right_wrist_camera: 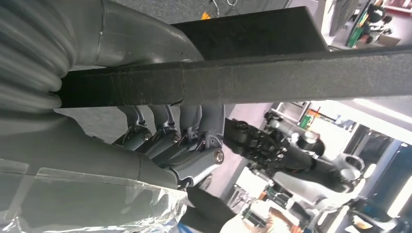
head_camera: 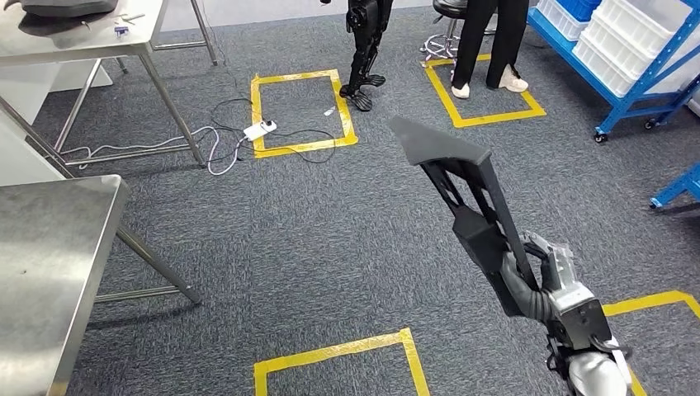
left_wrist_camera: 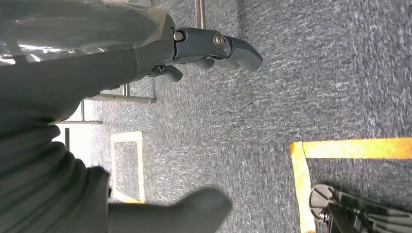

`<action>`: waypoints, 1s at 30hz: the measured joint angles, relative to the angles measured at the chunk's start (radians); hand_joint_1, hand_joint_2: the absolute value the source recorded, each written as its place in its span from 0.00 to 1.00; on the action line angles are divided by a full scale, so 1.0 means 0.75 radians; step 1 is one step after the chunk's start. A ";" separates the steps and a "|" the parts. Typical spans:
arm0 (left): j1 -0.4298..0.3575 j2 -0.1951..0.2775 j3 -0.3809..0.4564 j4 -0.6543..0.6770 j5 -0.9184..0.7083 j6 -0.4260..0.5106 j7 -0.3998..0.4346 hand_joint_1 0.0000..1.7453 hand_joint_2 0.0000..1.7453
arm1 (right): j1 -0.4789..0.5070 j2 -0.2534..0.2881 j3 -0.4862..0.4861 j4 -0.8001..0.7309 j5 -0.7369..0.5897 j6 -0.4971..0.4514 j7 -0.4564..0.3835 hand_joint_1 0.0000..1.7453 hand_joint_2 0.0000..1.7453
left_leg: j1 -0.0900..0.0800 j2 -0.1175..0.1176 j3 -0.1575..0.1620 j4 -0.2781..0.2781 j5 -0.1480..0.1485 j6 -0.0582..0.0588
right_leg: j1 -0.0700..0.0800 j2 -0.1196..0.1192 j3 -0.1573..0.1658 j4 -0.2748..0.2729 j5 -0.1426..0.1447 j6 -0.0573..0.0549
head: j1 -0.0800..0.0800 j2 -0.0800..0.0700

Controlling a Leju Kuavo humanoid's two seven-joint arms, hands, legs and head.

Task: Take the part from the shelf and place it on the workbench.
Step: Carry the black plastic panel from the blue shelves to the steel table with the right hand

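— Gripping what, on the right side?

— Right hand [head_camera: 551, 285] wrapped around the lower end of the part [head_camera: 462, 194], a long black piece with a flat wedge head and an open trussed stem. Held up and tilted away over the grey carpet [head_camera: 330, 239], touching no surface. Seen close from the right wrist: fingers [right_wrist_camera: 170, 133] curled under a dark flat bar of the part [right_wrist_camera: 272, 75].

— And the left?

— Left hand [left_wrist_camera: 214, 48] over carpet, holding nothing, thumb and fingers apart.

— Workbench nearby?

— Steel workbench [head_camera: 49, 272] at the lower left, well apart from the part. Second steel table [head_camera: 74, 37] farther back, some dark items on top. Blue shelf [head_camera: 627, 78] with white bins off to the upper right.

— Anything else around?

— Yellow tape squares [head_camera: 301, 111] marked on the floor, a white power strip [head_camera: 259, 129] with cables just beside one. Legs of another robot [head_camera: 363, 54] and of a person [head_camera: 487, 49] standing at the far side.
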 joint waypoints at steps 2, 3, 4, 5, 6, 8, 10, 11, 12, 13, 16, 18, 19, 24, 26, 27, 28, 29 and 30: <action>0.000 -0.007 0.000 0.000 0.011 0.006 0.004 0.00 1.00 | -0.026 -0.002 0.016 0.034 0.004 0.000 0.000 1.00 1.00 | 0.000 -0.015 -0.003 -0.001 0.002 0.003 | -0.006 0.015 -0.083 0.176 -0.068 -0.001 | 0.001 0.000; 0.001 -0.011 0.000 0.000 0.015 0.009 0.006 0.00 1.00 | -0.034 -0.003 0.024 0.049 0.006 -0.001 0.000 1.00 1.00 | 0.000 -0.024 -0.003 -0.001 0.002 0.002 | -0.010 0.016 -0.106 0.223 -0.079 0.006 | 0.001 0.000; 0.002 -0.015 0.001 0.000 0.018 0.012 0.008 0.00 1.00 | -0.041 -0.003 0.033 0.063 0.009 -0.001 0.001 1.00 1.00 | 0.001 -0.035 -0.004 0.000 0.002 0.001 | -0.014 0.017 -0.105 0.219 -0.068 0.018 | 0.001 0.000; 0.002 -0.019 0.001 0.000 0.021 0.014 0.009 0.00 1.00 | -0.050 -0.003 0.041 0.073 0.011 -0.002 0.001 1.00 1.00 | 0.002 -0.045 -0.003 0.002 0.002 -0.001 | -0.020 0.018 -0.076 0.159 -0.036 0.034 | 0.001 0.000; 0.002 -0.023 0.001 0.000 0.024 0.016 0.010 0.00 1.00 | -0.060 -0.002 0.049 0.082 0.014 -0.004 0.001 1.00 1.00 | 0.004 -0.055 -0.003 0.007 0.000 -0.005 | -0.027 0.024 -0.029 0.060 0.008 0.049 | 0.001 0.000; 0.002 -0.027 0.002 0.000 0.030 0.017 0.011 0.00 1.00 | -0.081 0.000 0.063 0.095 0.021 -0.007 0.001 1.00 1.00 | 0.003 -0.070 -0.008 0.021 -0.007 -0.020 | -0.033 0.040 0.049 -0.103 0.067 0.059 | 0.002 0.000; 0.004 -0.030 0.003 0.001 0.038 0.020 0.013 0.00 1.00 | -0.100 0.003 0.077 0.106 0.028 -0.011 0.002 1.00 1.00 | 0.001 -0.079 -0.018 0.029 -0.009 -0.034 | -0.027 0.046 0.069 -0.142 0.077 0.047 | 0.002 0.000; 0.005 -0.033 0.005 0.001 0.042 0.021 0.013 0.00 1.00 | -0.108 0.004 0.085 0.111 0.031 -0.012 0.003 1.00 1.00 | 0.004 -0.082 -0.021 0.030 -0.008 -0.039 | -0.026 0.042 0.068 -0.143 0.079 0.039 | 0.002 0.000; 0.007 -0.034 0.007 0.001 0.047 0.024 0.014 0.00 1.00 | -0.118 0.005 0.093 0.117 0.032 -0.012 0.004 1.00 1.00 | 0.007 -0.080 -0.024 0.034 -0.012 -0.044 | -0.027 0.038 0.068 -0.145 0.081 0.032 | 0.002 0.000; 0.008 -0.037 0.010 0.002 0.051 0.027 0.015 0.00 1.00 | -0.128 0.006 0.100 0.122 0.033 -0.013 0.004 1.00 1.00 | 0.010 -0.070 -0.032 0.052 -0.025 -0.050 | -0.029 0.034 0.069 -0.146 0.083 0.022 | -0.001 0.000; 0.007 -0.044 0.013 0.003 0.056 0.032 0.016 0.00 1.00 | -0.149 0.007 0.109 0.130 0.033 -0.013 0.004 1.00 1.00 | 0.015 -0.027 -0.131 0.258 -0.134 -0.065 | -0.026 0.017 0.072 -0.149 0.082 -0.005 | -0.012 0.000; 0.008 -0.047 0.014 0.003 0.058 0.033 0.018 0.00 1.00 | -0.151 0.007 0.109 0.136 0.033 -0.013 0.004 1.00 1.00 | 0.017 -0.020 -0.215 0.413 -0.184 -0.068 | -0.018 0.002 0.072 -0.149 0.079 -0.010 | -0.013 0.000; 0.009 -0.048 0.014 0.003 0.058 0.033 0.019 0.00 1.00 | -0.151 0.007 0.109 0.138 0.032 -0.013 0.004 1.00 1.00 | 0.017 -0.019 -0.227 0.427 -0.174 -0.066 | -0.015 -0.005 0.073 -0.149 0.078 -0.011 | -0.013 0.000; 0.008 -0.050 0.014 0.009 0.063 0.033 0.021 0.00 1.00 | -0.154 0.008 0.109 0.140 0.030 -0.012 0.004 1.00 1.00 | 0.002 0.028 -0.055 0.069 -0.011 -0.038 | 0.000 -0.028 0.079 -0.149 0.071 -0.010 | -0.012 0.000; 0.008 -0.052 0.014 0.011 0.069 0.032 0.024 0.00 1.00 | -0.156 0.011 0.110 0.141 0.030 -0.007 0.004 1.00 1.00 | -0.008 0.026 -0.050 0.046 -0.010 -0.032 | 0.003 -0.037 0.077 -0.151 0.070 -0.002 | -0.011 0.000; 0.008 -0.053 0.014 0.011 0.074 0.031 0.027 0.00 1.00 | -0.159 0.012 0.111 0.141 0.030 -0.004 0.004 1.00 1.00 | -0.006 0.020 -0.047 0.038 -0.006 -0.025 | 0.005 -0.040 0.076 -0.146 0.068 0.003 | -0.012 0.000; 0.008 -0.055 0.014 0.012 0.077 0.031 0.029 0.00 1.00 | -0.162 0.014 0.112 0.142 0.030 -0.002 0.004 1.00 1.00 | -0.004 0.014 -0.042 0.029 0.000 -0.018 | 0.004 -0.035 0.069 -0.129 0.060 0.006 | -0.011 0.000; 0.008 -0.057 0.014 0.013 0.081 0.032 0.030 0.00 1.00 | -0.166 0.015 0.113 0.144 0.031 -0.001 0.005 1.00 1.00 | 0.000 0.008 -0.035 0.020 0.006 -0.010 | 0.004 -0.024 0.053 -0.090 0.042 0.007 | -0.011 0.000; 0.007 -0.060 0.014 0.014 0.083 0.033 0.032 0.00 1.00 | -0.171 0.016 0.113 0.148 0.031 -0.001 0.005 1.00 1.00 | 0.003 0.002 -0.029 0.013 0.011 -0.004 | 0.004 -0.010 0.022 -0.023 0.011 0.004 | -0.009 0.000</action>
